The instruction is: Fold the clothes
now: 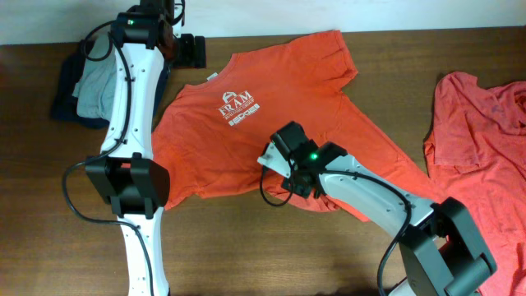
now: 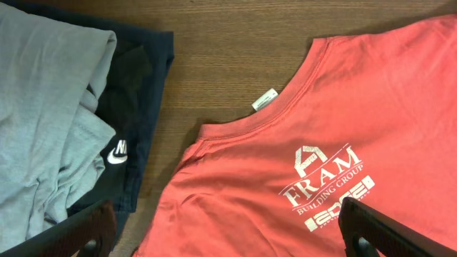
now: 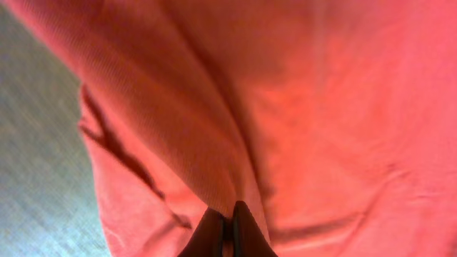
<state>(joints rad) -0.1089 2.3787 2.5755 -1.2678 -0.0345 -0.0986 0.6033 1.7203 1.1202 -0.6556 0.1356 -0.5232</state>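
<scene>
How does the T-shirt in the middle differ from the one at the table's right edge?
The middle T-shirt lies spread fairly flat; the right-edge T-shirt is rumpled, partly out of frame. The middle one shows a white logo; the right-edge one shows none. The right gripper pinches the middle one; nothing touches the other. Both are orange-red.

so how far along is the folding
Done: a grey and a dark garment, folded at the back left; the orange-red T-shirt lies flat, logo up. In hand: the right fingers are pinched shut on its fabric, the left fingers open near the collar. Left: every fold on it, then the crumpled second shirt at the right edge.
</scene>
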